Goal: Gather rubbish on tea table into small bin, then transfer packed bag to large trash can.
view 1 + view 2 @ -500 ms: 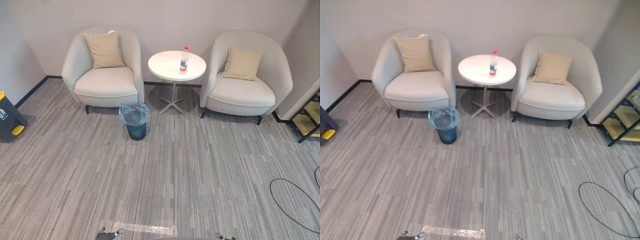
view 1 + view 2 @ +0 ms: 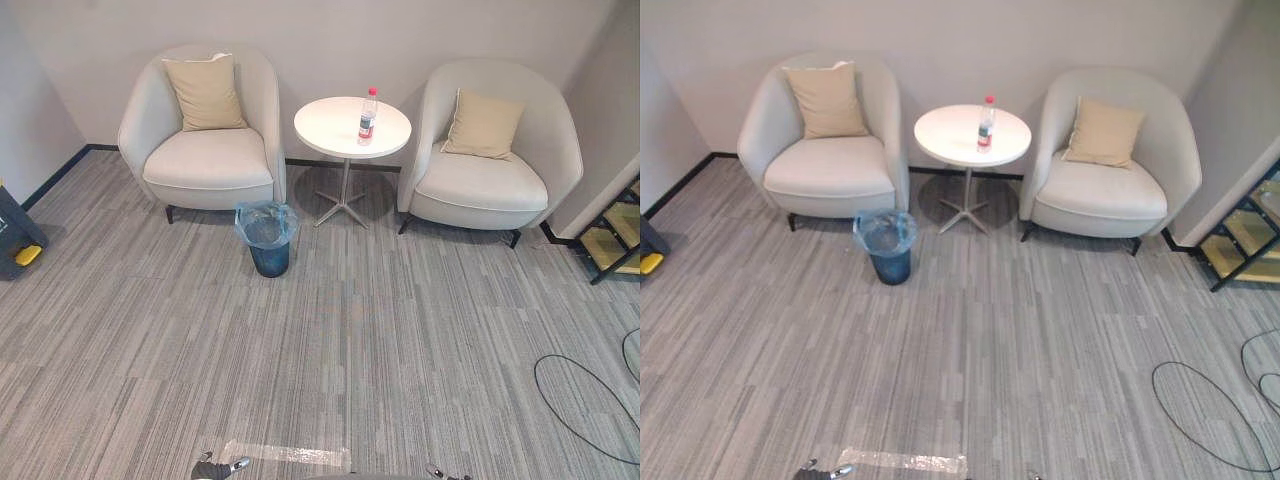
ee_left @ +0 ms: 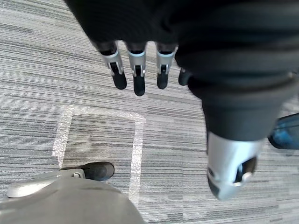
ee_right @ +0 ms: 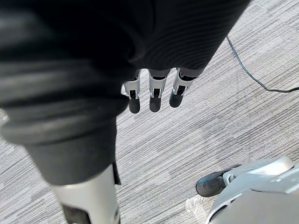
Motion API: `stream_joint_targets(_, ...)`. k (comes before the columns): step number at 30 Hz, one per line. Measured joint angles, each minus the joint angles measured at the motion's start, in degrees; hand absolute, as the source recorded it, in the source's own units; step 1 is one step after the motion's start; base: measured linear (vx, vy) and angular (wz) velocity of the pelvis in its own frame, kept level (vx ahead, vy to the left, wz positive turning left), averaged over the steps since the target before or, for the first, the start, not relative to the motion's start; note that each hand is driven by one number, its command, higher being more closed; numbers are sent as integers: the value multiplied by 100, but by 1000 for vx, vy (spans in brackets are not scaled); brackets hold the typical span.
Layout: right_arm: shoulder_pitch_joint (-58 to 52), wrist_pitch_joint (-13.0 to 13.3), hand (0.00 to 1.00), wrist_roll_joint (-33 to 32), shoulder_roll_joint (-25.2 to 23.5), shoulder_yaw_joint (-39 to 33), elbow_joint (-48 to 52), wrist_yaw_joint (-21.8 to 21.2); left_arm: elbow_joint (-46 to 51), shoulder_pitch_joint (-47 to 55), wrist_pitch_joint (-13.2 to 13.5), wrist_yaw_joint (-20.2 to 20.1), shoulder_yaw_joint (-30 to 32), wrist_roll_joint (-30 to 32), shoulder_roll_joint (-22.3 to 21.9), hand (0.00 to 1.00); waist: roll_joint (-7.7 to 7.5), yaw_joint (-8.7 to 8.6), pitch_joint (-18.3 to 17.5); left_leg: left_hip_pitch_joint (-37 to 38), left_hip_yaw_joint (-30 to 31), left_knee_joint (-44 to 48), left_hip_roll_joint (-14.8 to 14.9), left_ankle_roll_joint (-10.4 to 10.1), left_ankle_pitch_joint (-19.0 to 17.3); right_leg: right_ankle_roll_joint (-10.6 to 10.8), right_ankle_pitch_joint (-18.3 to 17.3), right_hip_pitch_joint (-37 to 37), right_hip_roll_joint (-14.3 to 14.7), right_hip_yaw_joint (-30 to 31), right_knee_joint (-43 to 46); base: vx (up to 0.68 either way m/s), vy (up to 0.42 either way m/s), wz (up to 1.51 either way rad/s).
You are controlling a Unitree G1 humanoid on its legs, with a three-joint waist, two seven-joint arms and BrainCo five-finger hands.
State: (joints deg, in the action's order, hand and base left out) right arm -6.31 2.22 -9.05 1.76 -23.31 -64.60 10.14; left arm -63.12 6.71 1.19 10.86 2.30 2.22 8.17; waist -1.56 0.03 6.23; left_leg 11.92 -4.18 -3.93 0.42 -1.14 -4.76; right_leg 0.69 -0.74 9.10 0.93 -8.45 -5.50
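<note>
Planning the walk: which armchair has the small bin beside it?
The left armchair: the blue-lined small bin stands at its front corner. The right armchair has no bin near it.

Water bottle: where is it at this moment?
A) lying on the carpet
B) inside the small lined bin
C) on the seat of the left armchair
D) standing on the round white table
D: the water bottle stands upright on the round white table, towards the table's right side.
</note>
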Motion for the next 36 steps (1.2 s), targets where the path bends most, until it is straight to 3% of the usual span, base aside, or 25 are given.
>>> stream_joint_targets(15,-9,4,0,-625,-15,-34,-3,-13,-73,-98,-89,-115,-223,37,67,0,29,-50,35,-184,-37,44,24,-31,-24,-14,8,-168,24,52,-1,0,-2,-1)
stream_joint_targets(18,13,20,0,-748,-65,-133,4,-13,-67,-103,-92,-126,-216,32,62,0,51,-56,56,-219,-168,160,65,-130,-114,-19,5,-151,56,152,22,12,-16,-17)
stream_joint_targets(21,-2,73,0,-1027,-143,-239,72,-14,21,-99,-115,-152,-89,1,44,0,124,-93,146,-600,-288,1154,220,-264,-615,-144,-146,-111,134,189,100,22,-54,-9)
stream_joint_targets(24,-44,109,0,-1197,-214,-230,190,-9,365,-34,-153,-219,146,-17,19,0,35,-69,241,-1149,-559,2648,374,-394,-749,-311,-502,-184,99,333,484,-14,-62,-19)
stream_joint_targets(26,-185,143,0,-1242,-243,-134,557,1,637,63,-148,-206,355,-51,-143,0,128,1,330,-1828,-713,4151,612,-84,-838,-383,-821,-205,68,442,912,78,-68,-22)
stream_joint_targets(28,-191,159,0,-1244,-186,-51,591,3,696,90,-148,-211,351,-139,-170,0,178,-2,333,-2215,-768,4493,711,-57,-974,-382,-976,-150,-15,541,1048,119,-5,-13)
stream_joint_targets(30,-153,159,0,-1244,-187,-8,648,5,748,111,-146,-209,352,-200,-175,0,180,29,334,-2481,-817,4209,690,-95,-987,-317,-1060,-108,-141,686,1042,206,65,-30)
stream_joint_targets(32,-43,158,0,-1244,-182,125,724,7,769,116,-146,-204,355,-238,-183,0,182,68,334,-2622,-963,3345,555,-132,-851,-258,-1170,-48,-297,943,1029,340,153,-59)
stream_joint_targets(34,47,158,0,-1235,-187,158,732,4,768,108,-148,-198,354,-235,-188,0,181,78,333,-2673,-926,2624,361,-167,-546,-206,-1253,-24,-409,1103,1017,386,224,-62)
stream_joint_targets(35,92,158,0,-1224,-147,113,668,0,688,107,-142,-198,334,-234,-252,0,292,105,270,-2663,-470,1734,169,-67,-66,-80,-1470,-53,-431,1340,1064,401,284,-96)
stream_joint_targets(36,144,144,0,-1207,-151,126,577,-4,575,128,-152,-207,353,-236,-225,0,286,197,219,-2657,-491,1988,131,-18,130,-11,-1677,-52,-493,1527,1244,445,323,-115)
